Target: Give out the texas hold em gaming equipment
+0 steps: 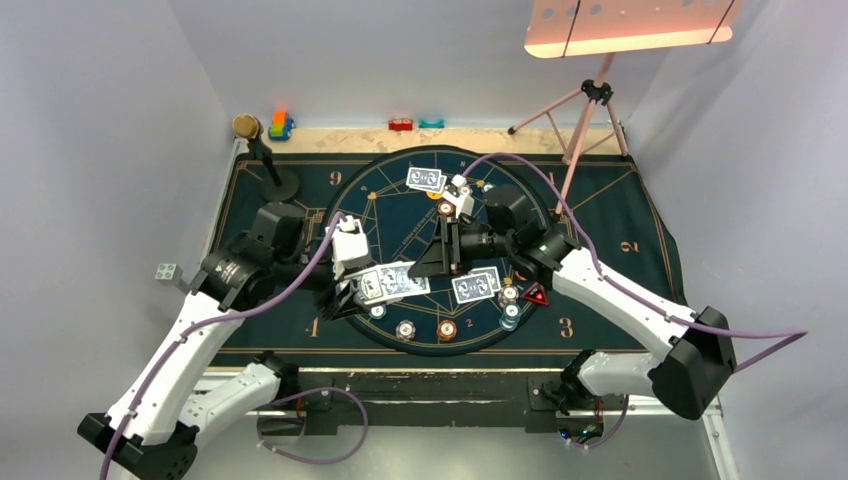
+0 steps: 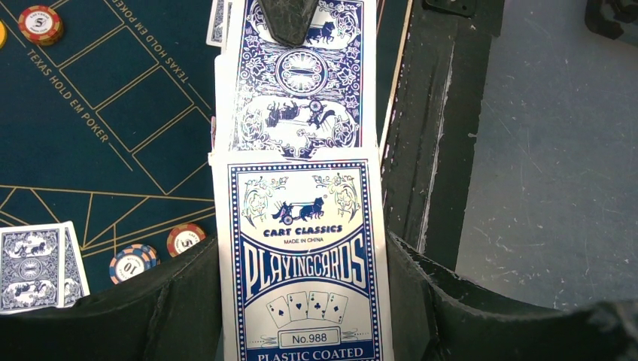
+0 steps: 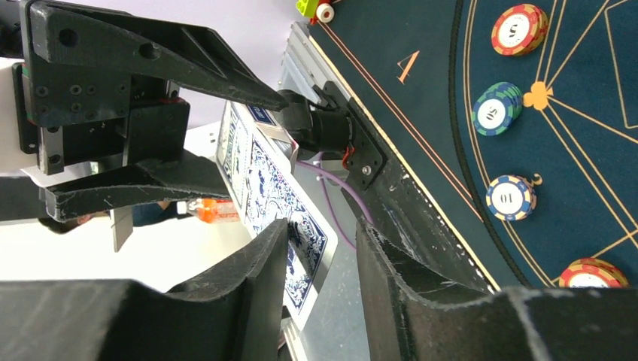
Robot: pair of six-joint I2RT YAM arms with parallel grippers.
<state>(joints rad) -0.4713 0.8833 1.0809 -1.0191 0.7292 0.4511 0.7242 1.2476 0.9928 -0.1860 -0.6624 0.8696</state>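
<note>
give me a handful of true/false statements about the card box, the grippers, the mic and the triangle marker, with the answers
1. The left gripper is clamped on the card box. True.
2. The microphone stands at the far right corner of the mat. False: it stands at the far left corner.
3. A card sticks out of the box's end and lies between the fingers of the right gripper. True.
4. The red triangular marker lies on the left half of the mat, beside the left arm. False: it lies on the right half, close to the right arm.
5. The right gripper's jaws are pressed fully together. False: a gap shows between them, with the card in it.
</note>
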